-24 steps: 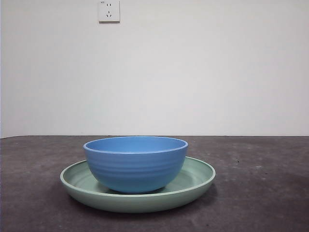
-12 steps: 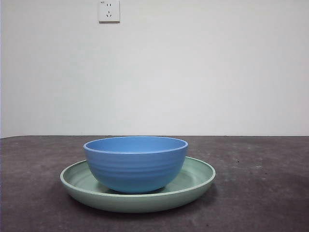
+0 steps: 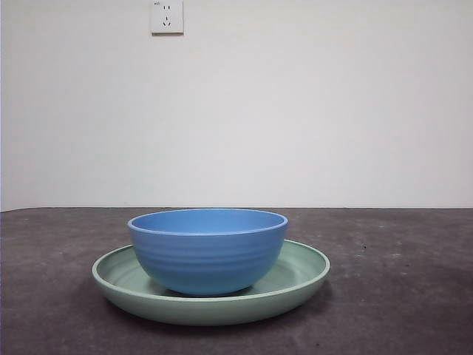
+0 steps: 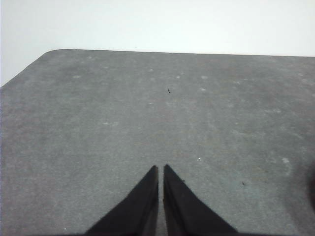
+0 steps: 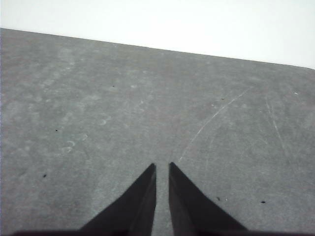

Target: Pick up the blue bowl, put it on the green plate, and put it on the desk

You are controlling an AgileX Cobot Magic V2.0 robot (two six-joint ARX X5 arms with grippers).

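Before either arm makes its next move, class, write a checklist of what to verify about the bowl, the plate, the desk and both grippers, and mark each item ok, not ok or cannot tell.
1. The round, ridged medium-blue bowl stands upright: ok.
2. The blue bowl sits inside the wide, pale mint-green plate: ok.
3. The plate lies flat on the dark grey-brown speckled desk: ok.
4. No arm crowds the bowl in the front view: ok.
5. Left gripper holds nothing, jaws nearly together over bare desk: ok.
6. Right gripper holds nothing, jaws nearly together: ok.
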